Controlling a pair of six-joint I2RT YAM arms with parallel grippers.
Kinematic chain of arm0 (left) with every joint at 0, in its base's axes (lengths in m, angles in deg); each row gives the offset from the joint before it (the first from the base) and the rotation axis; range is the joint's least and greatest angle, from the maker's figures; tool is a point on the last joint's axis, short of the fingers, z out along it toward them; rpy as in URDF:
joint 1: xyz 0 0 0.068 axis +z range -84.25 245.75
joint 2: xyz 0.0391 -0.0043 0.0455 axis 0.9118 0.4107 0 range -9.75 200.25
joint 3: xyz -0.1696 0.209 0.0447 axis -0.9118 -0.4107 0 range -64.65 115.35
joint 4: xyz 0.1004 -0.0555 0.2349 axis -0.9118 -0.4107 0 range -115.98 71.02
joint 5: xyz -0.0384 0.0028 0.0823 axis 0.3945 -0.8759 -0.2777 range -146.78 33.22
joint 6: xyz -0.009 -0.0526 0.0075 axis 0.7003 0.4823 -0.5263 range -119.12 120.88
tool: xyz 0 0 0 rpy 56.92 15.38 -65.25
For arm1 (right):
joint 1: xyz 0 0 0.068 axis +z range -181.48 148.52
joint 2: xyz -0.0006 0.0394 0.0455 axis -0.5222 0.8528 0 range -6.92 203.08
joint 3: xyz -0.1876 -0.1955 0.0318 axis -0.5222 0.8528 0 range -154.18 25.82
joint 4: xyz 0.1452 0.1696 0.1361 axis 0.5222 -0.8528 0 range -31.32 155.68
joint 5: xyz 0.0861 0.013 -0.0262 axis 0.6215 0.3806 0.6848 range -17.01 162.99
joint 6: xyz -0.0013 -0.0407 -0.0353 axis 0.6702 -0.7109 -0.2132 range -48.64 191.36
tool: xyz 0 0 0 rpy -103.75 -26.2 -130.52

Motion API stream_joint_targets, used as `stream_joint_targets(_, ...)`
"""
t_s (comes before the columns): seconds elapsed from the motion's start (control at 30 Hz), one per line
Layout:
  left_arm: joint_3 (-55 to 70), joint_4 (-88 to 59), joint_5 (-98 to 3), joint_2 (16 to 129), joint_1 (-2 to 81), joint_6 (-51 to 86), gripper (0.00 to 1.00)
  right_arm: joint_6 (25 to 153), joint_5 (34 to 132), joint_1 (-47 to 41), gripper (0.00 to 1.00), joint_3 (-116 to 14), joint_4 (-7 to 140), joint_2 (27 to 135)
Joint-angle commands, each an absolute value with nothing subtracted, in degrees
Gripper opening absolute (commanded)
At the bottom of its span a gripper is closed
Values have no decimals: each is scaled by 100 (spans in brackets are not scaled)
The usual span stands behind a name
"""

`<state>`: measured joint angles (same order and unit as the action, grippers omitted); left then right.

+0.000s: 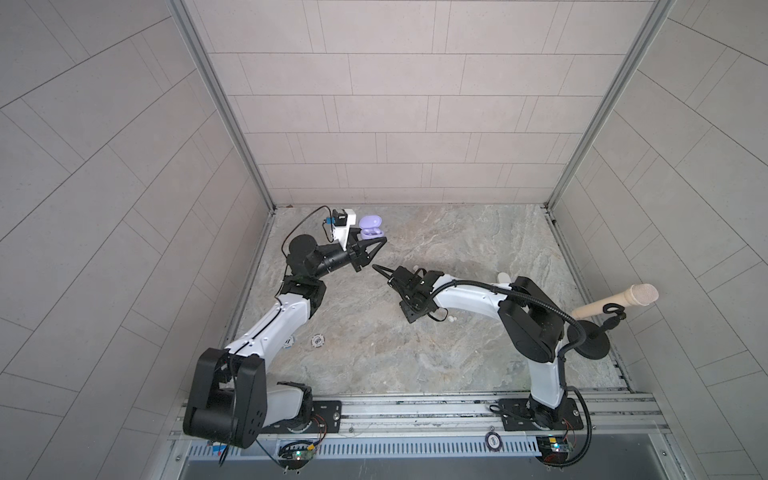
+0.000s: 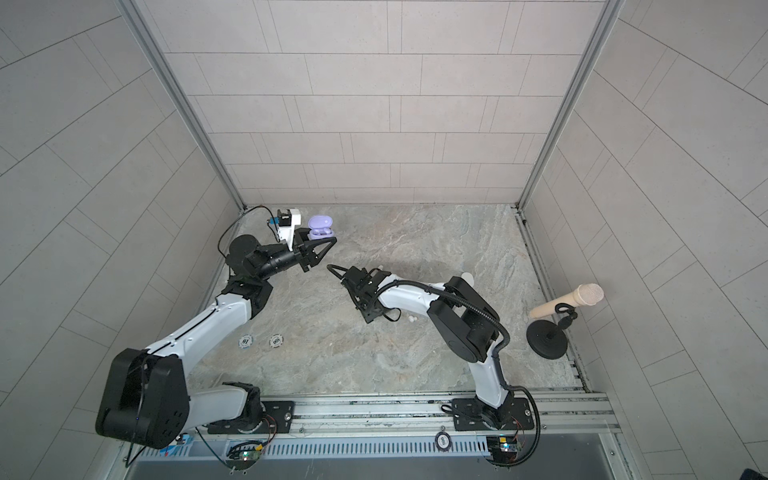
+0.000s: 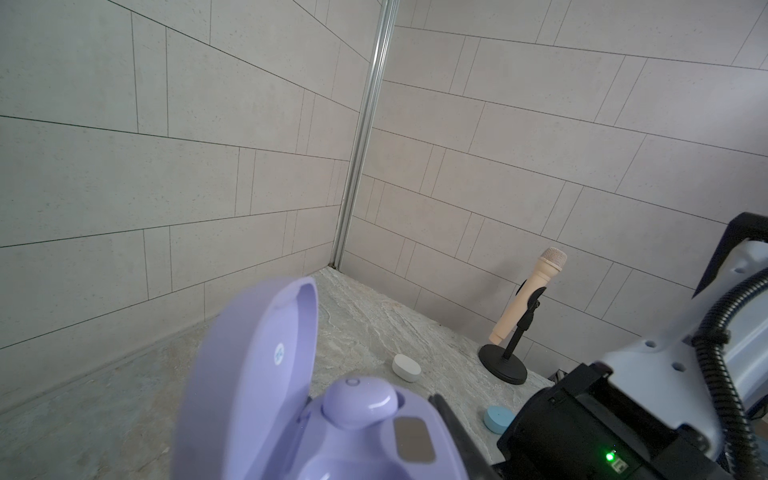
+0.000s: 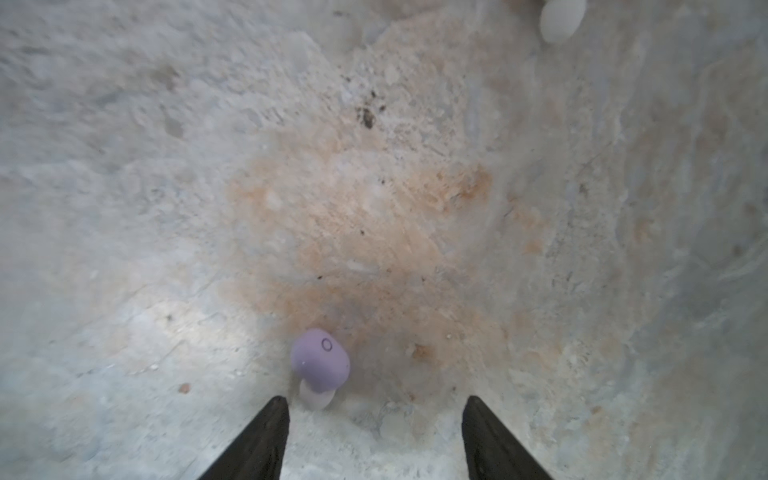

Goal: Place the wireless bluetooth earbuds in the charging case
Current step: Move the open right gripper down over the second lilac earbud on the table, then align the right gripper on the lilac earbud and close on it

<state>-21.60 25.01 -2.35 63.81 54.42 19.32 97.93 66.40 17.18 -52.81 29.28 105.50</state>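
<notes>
Left jaws are closed on the base of the lilac case (image 3: 257, 374), held lid-open at the far left of the surface (image 1: 457, 365). Only one black finger (image 3: 459, 432) is seen beside it, the other being hidden. Right jaws are held apart over the middle of the surface.

One microphone (image 1: 615, 302) is seen at the right edge.

Three cases are counted: the lilac one, a closed white case (image 3: 406, 368) and a blue case (image 3: 498, 419). The white case is largely hidden behind the right arm (image 1: 469, 297) in both top views, and the blue case is partly covered by that arm.

Three round discs (image 2: 275, 340) are counted, two at the near left and one on the front rail (image 2: 374, 409); their print cannot be read.

Four earbuds are made out. A seated lilac earbud (image 3: 358, 402) is found in the lilac case, and a loose lilac earbud (image 4: 320, 365) is seen lying just ahead of one right fingertip (image 4: 278, 405). Two white earbuds (image 2: 412, 319) are seen together beside the right arm.

A pale rounded thing (image 4: 561, 18) is cut off at the frame edge and cannot be identified.
</notes>
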Motion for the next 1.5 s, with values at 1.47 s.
stream_joint_targets(1.47, -2147, 2332, -141, 6170, 5193, 1718, 10, 10406, 9503, 1315, 68, -4972, 4013, 10307)
